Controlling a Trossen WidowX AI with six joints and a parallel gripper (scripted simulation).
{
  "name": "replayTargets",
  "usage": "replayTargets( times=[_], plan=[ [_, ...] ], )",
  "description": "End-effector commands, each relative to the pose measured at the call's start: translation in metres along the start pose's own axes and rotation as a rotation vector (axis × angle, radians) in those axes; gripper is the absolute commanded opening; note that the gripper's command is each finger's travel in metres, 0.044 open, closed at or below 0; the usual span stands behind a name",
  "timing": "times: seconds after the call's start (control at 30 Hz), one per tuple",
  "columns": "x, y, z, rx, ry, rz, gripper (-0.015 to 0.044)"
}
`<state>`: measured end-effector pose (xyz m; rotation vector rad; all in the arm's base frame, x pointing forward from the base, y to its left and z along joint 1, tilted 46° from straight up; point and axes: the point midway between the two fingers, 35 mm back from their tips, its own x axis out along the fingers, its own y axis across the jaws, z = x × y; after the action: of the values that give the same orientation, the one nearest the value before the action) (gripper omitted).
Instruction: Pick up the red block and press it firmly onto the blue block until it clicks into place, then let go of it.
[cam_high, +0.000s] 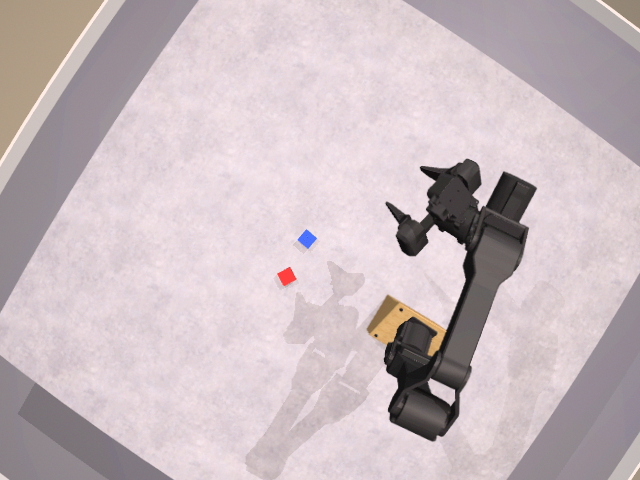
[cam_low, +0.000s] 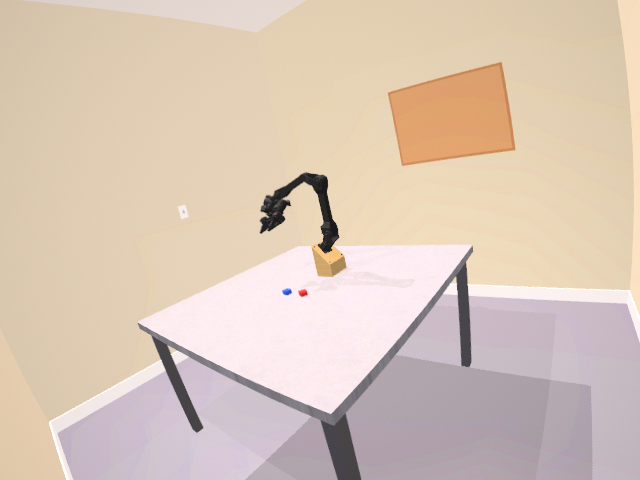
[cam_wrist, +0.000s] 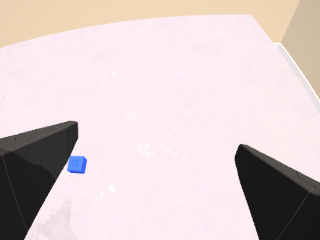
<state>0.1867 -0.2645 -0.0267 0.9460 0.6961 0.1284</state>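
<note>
OK, going left to right in the top view. The counter (cam_high: 206, 129) (cam_low: 237, 335) (cam_wrist: 150, 75) sits at a slant, so its upper-left edge comes first, running down toward the left side. Inward from that edge, kinda mid-counter, is the red block (cam_high: 286, 276) (cam_low: 302, 292), lying on the surface. It's a bit closer to the lower-left edge than the blue block (cam_high: 307, 239) (cam_low: 286, 291) (cam_wrist: 77, 165), which is next along. The two are near each other but apart, so nope, nothing is stacked or clicked together.

Further right is the wooden base (cam_high: 385, 325) (cam_low: 324, 267). In the outside view that's over by the far edge, between the far corner and the right corner, and both blocks sit on the near-corner side of it.

The gripper (cam_high: 404, 185) (cam_low: 264, 223) (cam_wrist: 159, 142) is up in the air, well above the counter. Its fingers are spread wide with nothing in them. From the wrist you can spot the blue block just beside the left-hand fingertip in that shot, way down below. Rightmost is the arm (cam_high: 478, 304) (cam_low: 324, 206), bent up and over, on the side toward the lower-right edge.
</note>
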Motion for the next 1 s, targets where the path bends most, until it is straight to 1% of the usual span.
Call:
replayTargets(
  times=[0.0,0.2,0.4,0.53,0.73,0.8,0.97],
  plan=[
    [0.052,0.046,-0.002,0.068,0.194,0.023,0.044],
    [0.11,0.114,-0.022,0.128,0.436,0.003,0.044],
    [0.151,0.183,-0.061,0.119,0.645,-0.05,0.044],
    [0.166,0.214,-0.087,0.145,0.741,-0.103,0.044],
    [0.181,0.266,-0.143,0.193,0.888,-0.232,0.044],
    [0.182,0.271,-0.15,0.196,0.901,-0.248,0.044],
    [0.183,0.267,-0.149,0.196,0.901,-0.248,0.044]
  ],
)
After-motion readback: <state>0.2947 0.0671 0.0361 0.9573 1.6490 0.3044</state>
